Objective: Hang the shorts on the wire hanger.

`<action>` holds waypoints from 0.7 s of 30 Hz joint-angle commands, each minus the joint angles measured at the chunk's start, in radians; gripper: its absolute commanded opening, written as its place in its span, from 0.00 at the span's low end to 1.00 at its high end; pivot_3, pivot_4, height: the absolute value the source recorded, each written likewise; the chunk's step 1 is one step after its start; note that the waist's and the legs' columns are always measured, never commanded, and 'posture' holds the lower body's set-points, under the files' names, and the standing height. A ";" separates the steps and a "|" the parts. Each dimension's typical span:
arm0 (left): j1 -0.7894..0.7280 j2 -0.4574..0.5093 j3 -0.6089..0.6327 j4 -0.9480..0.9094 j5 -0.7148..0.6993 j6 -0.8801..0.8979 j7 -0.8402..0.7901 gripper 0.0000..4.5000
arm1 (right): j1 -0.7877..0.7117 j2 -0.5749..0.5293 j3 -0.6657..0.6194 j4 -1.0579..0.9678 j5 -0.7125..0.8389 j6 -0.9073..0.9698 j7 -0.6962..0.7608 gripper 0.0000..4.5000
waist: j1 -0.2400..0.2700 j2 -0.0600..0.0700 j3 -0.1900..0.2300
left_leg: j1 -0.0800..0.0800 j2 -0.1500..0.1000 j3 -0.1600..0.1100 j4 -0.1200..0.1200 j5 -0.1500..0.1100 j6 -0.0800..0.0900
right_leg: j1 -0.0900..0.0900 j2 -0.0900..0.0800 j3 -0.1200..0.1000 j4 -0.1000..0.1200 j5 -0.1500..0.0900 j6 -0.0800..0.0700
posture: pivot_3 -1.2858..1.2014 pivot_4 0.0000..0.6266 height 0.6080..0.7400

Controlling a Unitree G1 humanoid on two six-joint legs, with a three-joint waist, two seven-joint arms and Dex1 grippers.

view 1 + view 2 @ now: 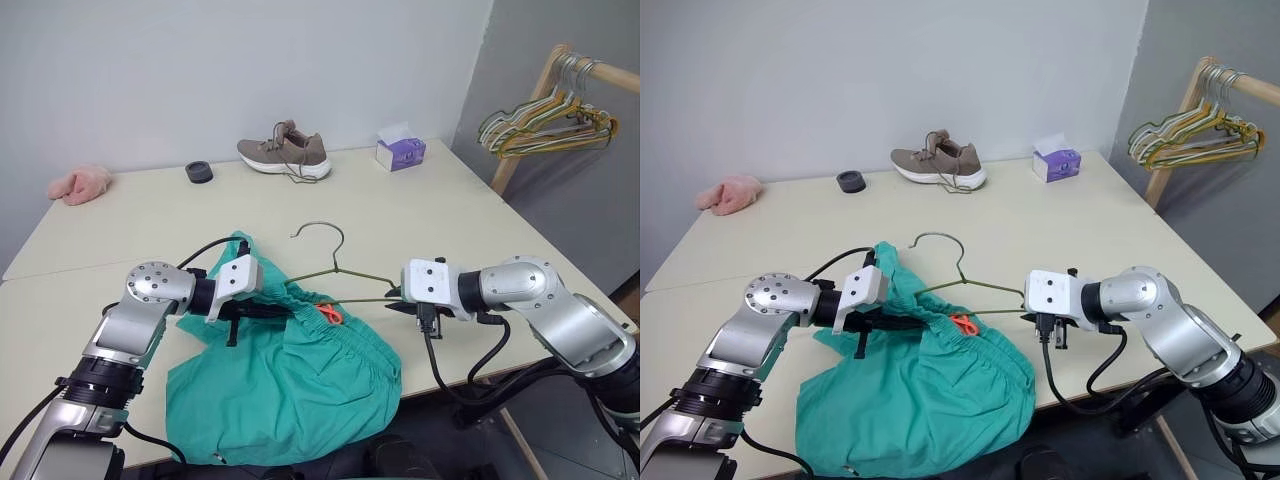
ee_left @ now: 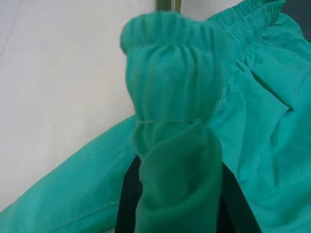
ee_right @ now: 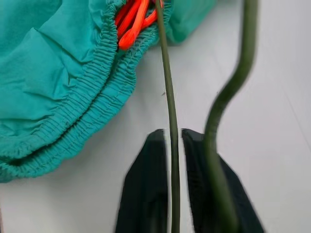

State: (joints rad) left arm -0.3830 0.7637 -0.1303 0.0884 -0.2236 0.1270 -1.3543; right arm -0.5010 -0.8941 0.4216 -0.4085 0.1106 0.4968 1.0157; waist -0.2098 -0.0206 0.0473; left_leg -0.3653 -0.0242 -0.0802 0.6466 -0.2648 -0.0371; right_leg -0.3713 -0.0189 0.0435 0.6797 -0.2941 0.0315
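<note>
- The teal shorts (image 1: 285, 385) lie on the table's (image 1: 420, 215) near edge, waistband raised toward the wire hanger (image 1: 340, 275).
- The left gripper (image 1: 262, 312) is clamped on a bunched fold of waistband at the hanger's left end.
- The right gripper (image 3: 172, 145) has the hanger's lower wire between its fingers with slight gaps showing; I can't tell whether it grips.
- The hanger's long axis runs from one gripper to the other, so I'd guess the right must bring the waistband's other side over the hanger's right end.

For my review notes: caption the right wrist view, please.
Wire hanger running between right claw fingers, beside the shorts waistband.
</note>
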 commanded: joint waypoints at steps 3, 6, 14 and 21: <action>0.004 0.015 0.051 0.013 -0.016 0.012 0.038 0.00 | 0.033 -0.152 -0.113 0.158 -0.039 -0.122 0.086 0.60 | 0.012 0.000 0.000 | 0.000 0.000 0.000 0.000 0.000 0.000 | 0.000 0.000 0.000 0.000 0.000 0.000 | 0.43 0.00 1.00; 0.012 0.017 0.060 0.019 -0.015 0.007 0.051 0.00 | 0.108 -0.233 -0.188 0.202 -0.009 -0.123 0.119 0.83 | 0.016 0.000 0.000 | 0.000 0.000 0.000 0.000 0.000 0.000 | 0.000 0.000 0.000 0.000 0.000 0.000 | 0.43 0.00 1.00; -0.050 -0.027 0.087 0.043 -0.029 0.033 0.134 0.00 | 0.356 -0.071 -0.325 -0.096 0.290 0.257 0.010 0.99 | 0.008 -0.001 -0.001 | 0.001 0.001 0.000 0.000 0.000 0.000 | 0.001 0.001 0.000 0.001 0.000 0.000 | 0.42 0.00 1.00; -0.085 -0.056 0.110 0.009 -0.093 0.136 0.169 0.00 | 0.375 0.202 -0.285 -0.148 0.375 0.493 -0.203 0.99 | 0.012 -0.001 -0.001 | 0.001 0.000 0.000 0.004 0.001 0.001 | 0.003 0.001 0.001 0.001 0.002 0.002 | 0.42 0.00 1.00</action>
State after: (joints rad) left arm -0.4357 0.7094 -0.0691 0.1280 -0.2817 0.2469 -1.2042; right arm -0.1125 -0.7134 0.1454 -0.5296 0.4557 0.9499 0.8544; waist -0.1977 -0.0213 0.0461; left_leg -0.3640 -0.0244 -0.0802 0.6504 -0.2641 -0.0361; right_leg -0.3684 -0.0183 0.0444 0.6807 -0.2926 0.0339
